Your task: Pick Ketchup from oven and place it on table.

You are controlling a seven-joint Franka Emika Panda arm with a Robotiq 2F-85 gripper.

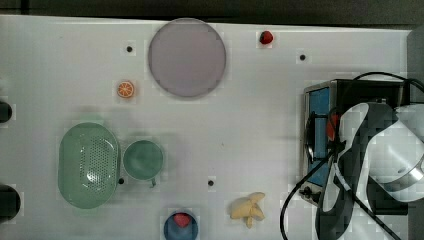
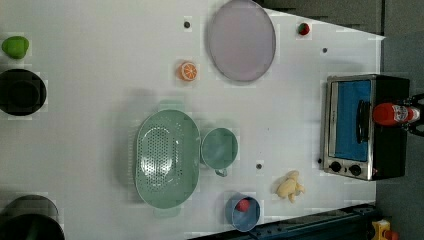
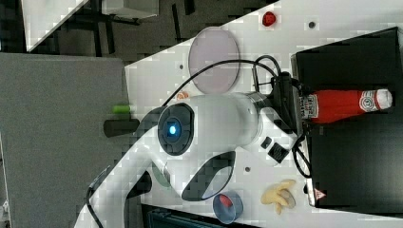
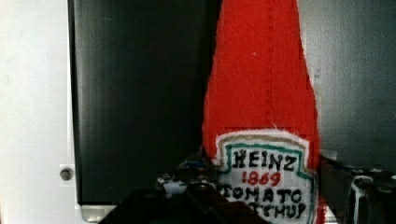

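Note:
The Ketchup is a red bottle with a white label, lying on its side on the black top of the oven. My gripper sits at the label end, with a finger pressed against each side of the bottle. In the wrist view, the fingers flank the Heinz label of the Ketchup. In the left view, the Ketchup lies above the oven, whose blue glass door is closed. The top view shows a red patch of the Ketchup beside my arm, over the oven. The white table spreads out to the top view's left.
On the table are a lilac plate, a strawberry, an orange half, a green colander, a green cup, a banana and a blue bowl. Black cables hang beside the oven.

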